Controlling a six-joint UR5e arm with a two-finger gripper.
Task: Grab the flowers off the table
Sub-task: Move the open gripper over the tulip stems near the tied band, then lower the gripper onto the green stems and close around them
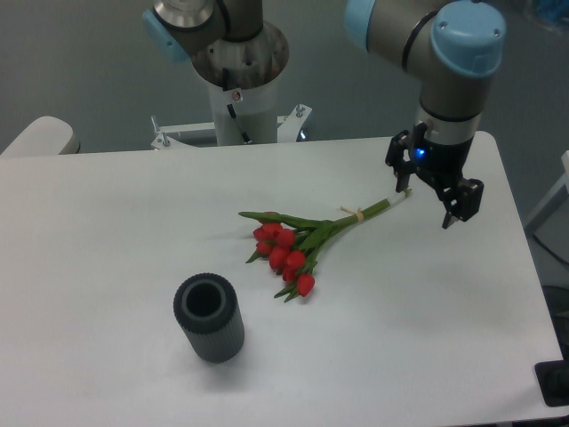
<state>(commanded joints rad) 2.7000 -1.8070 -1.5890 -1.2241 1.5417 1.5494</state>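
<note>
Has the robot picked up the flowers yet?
Not yet. The flowers lie flat on the table, untouched. The claw is open and empty, hanging near the stem ends. It has yet to close on the stems and lift. The grey vase stands apart at the front.
</note>
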